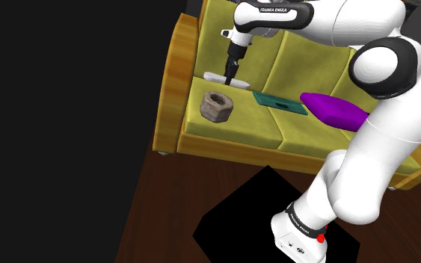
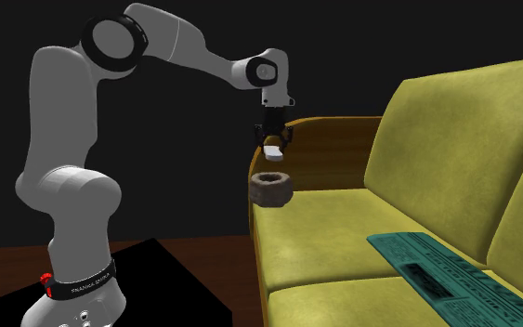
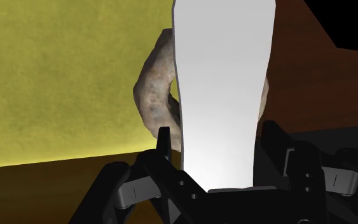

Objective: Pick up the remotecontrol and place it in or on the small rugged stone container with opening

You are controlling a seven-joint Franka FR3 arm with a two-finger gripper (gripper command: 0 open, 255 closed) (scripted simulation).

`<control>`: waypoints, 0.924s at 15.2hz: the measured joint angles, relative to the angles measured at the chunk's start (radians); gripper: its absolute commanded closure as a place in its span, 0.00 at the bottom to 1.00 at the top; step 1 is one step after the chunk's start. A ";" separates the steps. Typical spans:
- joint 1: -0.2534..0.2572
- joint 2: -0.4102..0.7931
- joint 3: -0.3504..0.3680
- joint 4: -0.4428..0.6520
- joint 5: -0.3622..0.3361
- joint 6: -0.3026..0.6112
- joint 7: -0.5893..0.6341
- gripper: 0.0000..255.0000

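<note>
Remote control [image 3: 225, 83] was clamped in end effector [image 2: 273, 137] above stone container [image 2: 271, 187]; released off-centre, it could be tipped off the rim.

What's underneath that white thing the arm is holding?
The rough stone container on the yellow sofa seat. The white remote covers most of its opening, so the inside is hidden.

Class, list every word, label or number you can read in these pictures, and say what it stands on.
"FRANKA EMIKA": on the white arm, near its wrist, in the shoulder view.
Lettering on the base band: too small to read.
Markings on the teal panel on the sofa: not readable.
</note>
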 measured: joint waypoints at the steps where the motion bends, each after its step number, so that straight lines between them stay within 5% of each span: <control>1: 0.002 0.005 0.002 -0.001 0.003 0.006 0.004 1.00; 14: 0.003 0.039 0.009 -0.133 0.026 0.166 -0.009 1.00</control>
